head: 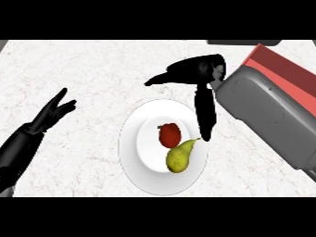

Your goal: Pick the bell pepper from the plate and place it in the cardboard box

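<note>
- The counter (85, 60), pale and marbled, fills the frame. No cardboard box can be made out on it with certainty, so where the pepper must go cannot be told from here.
- The right forearm (276, 115), a grey block, comes in from the right edge and slants up toward the frame's centre.
- The plate (129, 152), white and round, lies just below centre and holds two things close together.
- The left hand (54, 111) rests open at centre left with its fingers straight and pointing up, well apart from the plate.
- The right hand (194, 71) hangs above the plate's upper right. Its fingers (205, 115) are spread and hold nothing. One reaches down over the plate's right side and ends just right of the fruit, while another part juts out to the left.
- The pear (179, 158), yellow-green, lies in the plate's lower middle, its stem end pointing up and right.
- The bell pepper (170, 135), small and red, sits at the plate's middle, touching or just above the pear.
- The step in hand looks like the approach to grasp. The hand should come down centred on the pepper, with finger and thumb on either side of it from above and from the upper-left side, away from the pear. They should close only once they straddle the pepper, so the pear is neither caught nor nudged off the plate.
</note>
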### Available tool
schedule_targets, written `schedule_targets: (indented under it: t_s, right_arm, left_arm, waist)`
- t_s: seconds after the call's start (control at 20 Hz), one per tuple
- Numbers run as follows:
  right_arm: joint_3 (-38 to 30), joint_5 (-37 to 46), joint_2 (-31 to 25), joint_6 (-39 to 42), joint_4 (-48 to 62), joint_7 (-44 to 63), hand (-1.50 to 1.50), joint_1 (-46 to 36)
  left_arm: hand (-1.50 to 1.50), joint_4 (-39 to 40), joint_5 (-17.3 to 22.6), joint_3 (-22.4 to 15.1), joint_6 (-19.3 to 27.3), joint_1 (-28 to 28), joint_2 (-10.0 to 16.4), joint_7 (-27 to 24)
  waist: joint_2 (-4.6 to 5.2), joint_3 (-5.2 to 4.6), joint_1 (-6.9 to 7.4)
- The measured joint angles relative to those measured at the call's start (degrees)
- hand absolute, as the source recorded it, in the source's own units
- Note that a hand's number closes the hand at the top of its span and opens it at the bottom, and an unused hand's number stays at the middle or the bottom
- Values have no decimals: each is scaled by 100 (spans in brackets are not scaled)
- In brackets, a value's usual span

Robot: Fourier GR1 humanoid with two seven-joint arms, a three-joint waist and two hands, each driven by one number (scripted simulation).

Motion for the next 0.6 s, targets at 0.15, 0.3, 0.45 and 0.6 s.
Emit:
schedule_targets:
  t_s: [0.15, 0.3, 0.45, 0.6]
  right_arm:
    - [143, 79, 379, 392, 575, 96, -150, -538]
    - [227, 159, 784, 604, 1111, 213, -150, -930]
    - [321, 287, 1133, 729, 1526, 313, -150, -1087]
    - [261, 364, 1409, 840, 1973, 386, -150, -1289]
  left_arm:
    - [0, 346, 39, 20, -110, -422, -153, 22]
    - [0, 740, -24, -6, -168, -765, -347, 3]
    - [0, 1105, -32, 57, -270, -967, -479, -91]
    - [0, 1282, -75, 106, -324, -1156, -586, -23]
  waist:
    - [-33, 7, 10]
    - [-66, 12, -14]
    - [-96, 16, -45]
    - [-118, 20, -54]
